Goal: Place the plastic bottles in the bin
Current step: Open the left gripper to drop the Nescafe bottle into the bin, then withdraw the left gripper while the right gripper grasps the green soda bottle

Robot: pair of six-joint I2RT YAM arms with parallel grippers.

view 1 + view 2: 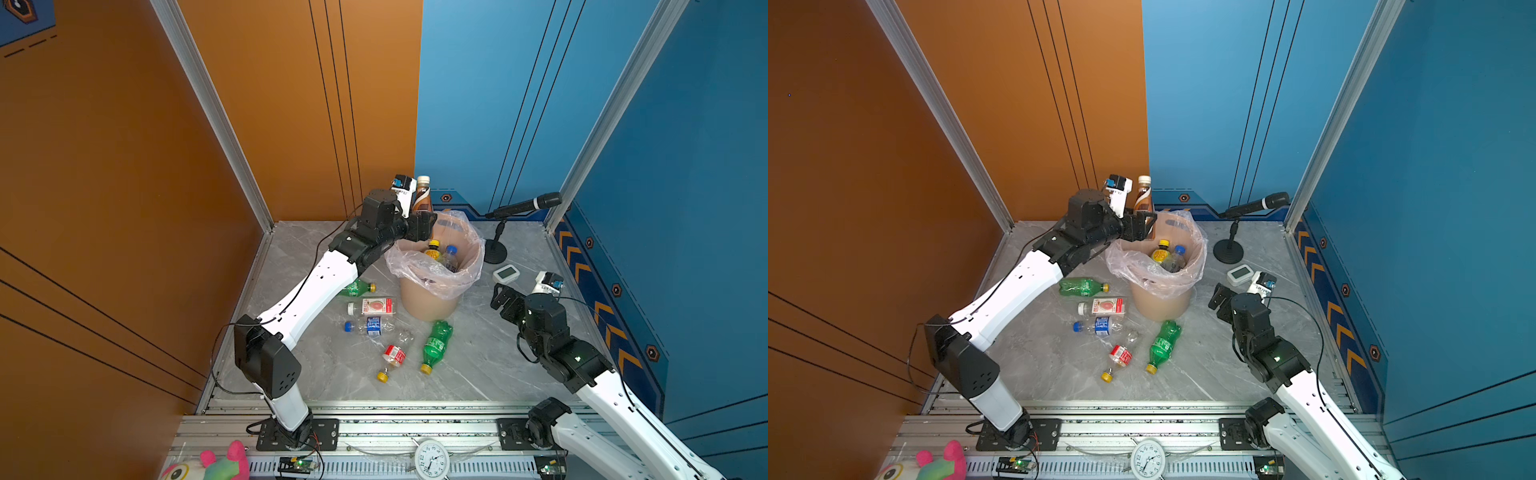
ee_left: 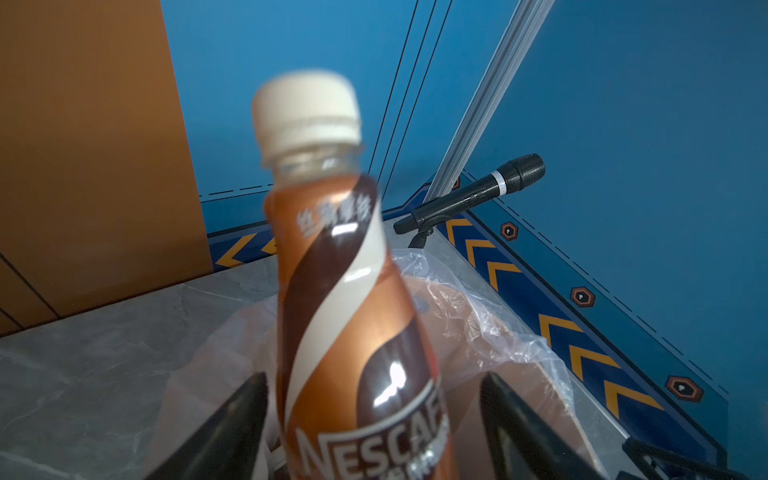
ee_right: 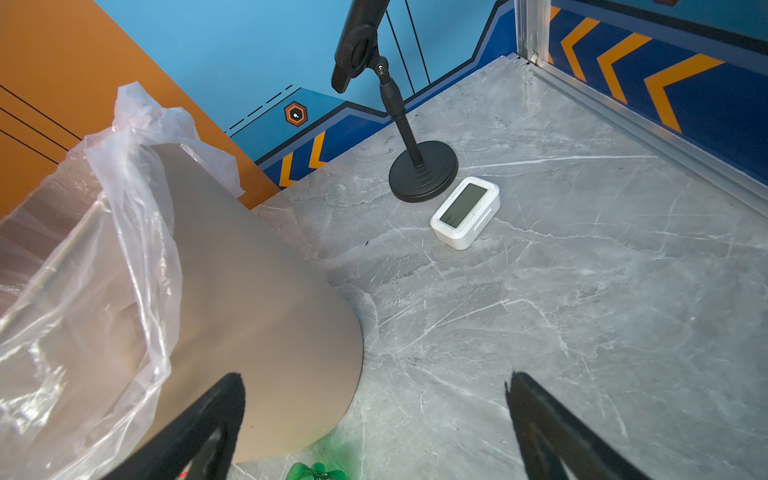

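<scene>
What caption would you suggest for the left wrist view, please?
White-capped brown coffee bottle inside the open left gripper at the rim of the bag-lined bin; microphone behind.

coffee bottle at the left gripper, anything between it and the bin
Nothing visible. The coffee bottle stands upright between the open jaws of the left gripper, just above the bin near its far rim, with the bag liner and the bottles already inside beneath.

coffee bottle: blurred, base cut off | clock: cut by edge
</scene>
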